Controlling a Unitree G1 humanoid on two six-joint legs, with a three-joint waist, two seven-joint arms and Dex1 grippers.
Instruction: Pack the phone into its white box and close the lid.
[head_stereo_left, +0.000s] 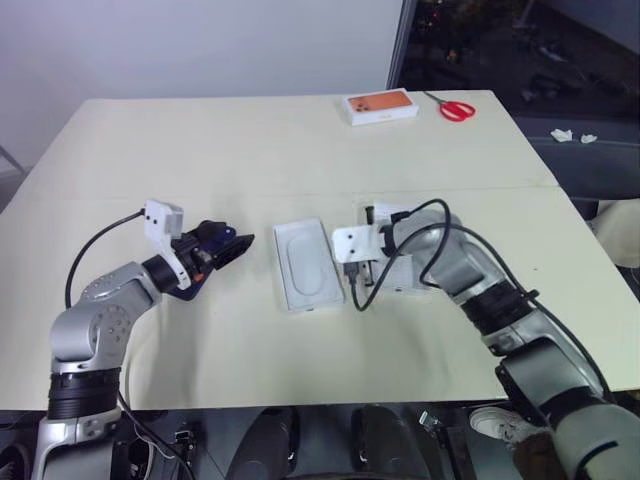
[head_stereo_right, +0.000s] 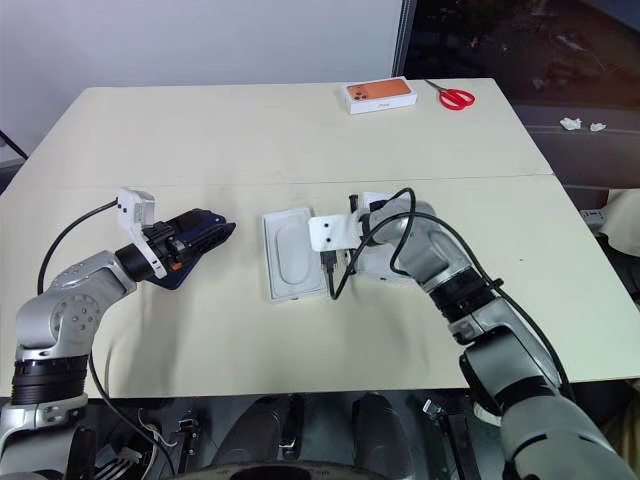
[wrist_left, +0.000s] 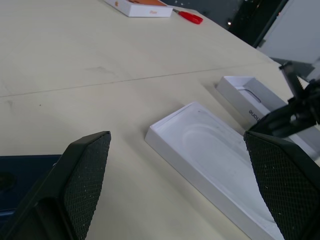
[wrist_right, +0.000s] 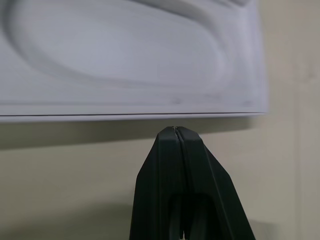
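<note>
Watching: I see the desk (head_stereo_left: 200, 150) from the head camera, both arms over it.
Left claw (head_stereo_left: 238, 242): spread wide, nothing between the fingers (wrist_left: 87, 175), pointing roughly level toward the middle of the desk.
Phone (wrist_left: 22, 172): dark blue slab low on the robot's left, lying just beside and partly under the left claw. I can't tell if a finger touches it. It's well apart from the box.
Box (head_stereo_left: 308, 265): white, open, in the middle of the desk between the two claws, long side running away from me. A moulded insert with a rounded recess sits in it, with no phone in it.
Right claw (wrist_right: 174, 131): pressed together, holding nothing, angled down. The tip sits just beside the box's long right edge. I can't tell whether it touches.
Lid (wrist_left: 250, 97): white tray to the right of the box, open side up, grey lettering on one wall, partly hidden under my right arm. It's not on the box.
Orange box (head_stereo_left: 381, 107): white carton with an orange phone picture, at the far edge of the desk.
Scissors (head_stereo_left: 457, 109): red handles, just to the right of the orange box.
</note>
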